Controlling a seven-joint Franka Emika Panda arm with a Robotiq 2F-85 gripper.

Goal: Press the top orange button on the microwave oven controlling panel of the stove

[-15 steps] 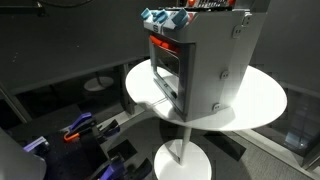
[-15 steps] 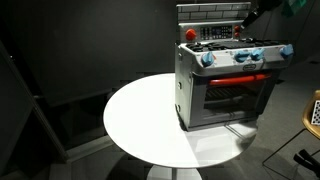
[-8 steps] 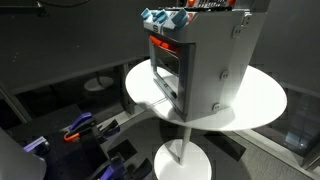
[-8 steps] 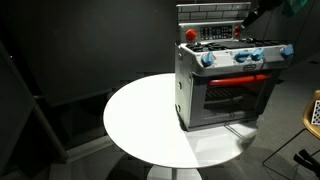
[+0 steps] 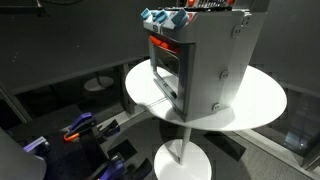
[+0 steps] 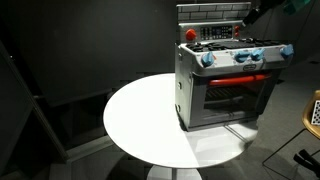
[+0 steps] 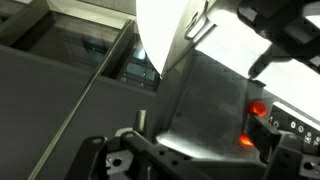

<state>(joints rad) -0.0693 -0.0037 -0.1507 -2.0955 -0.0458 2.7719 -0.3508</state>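
Note:
The stove (image 6: 225, 85) is a grey boxy toy unit with a dark oven door, an orange-red strip and blue-and-red knobs (image 6: 243, 55). It stands on the round white table (image 6: 140, 120), and both exterior views show it (image 5: 205, 65). My gripper (image 6: 253, 13) hangs dark at the stove's upper back panel, near its right end. In the wrist view its dark frame (image 7: 190, 165) fills the bottom edge, close to a grey stove surface. Two glowing orange buttons (image 7: 258, 108) sit just right of it, one above the other. The jaws are not clear.
The table stands on a white pedestal foot (image 5: 180, 160). Dark walls and floor surround it. Purple and orange clutter (image 5: 80, 130) lies on my dark mounting stand beside the table. A round wooden stool edge (image 6: 312, 110) shows beside the stove.

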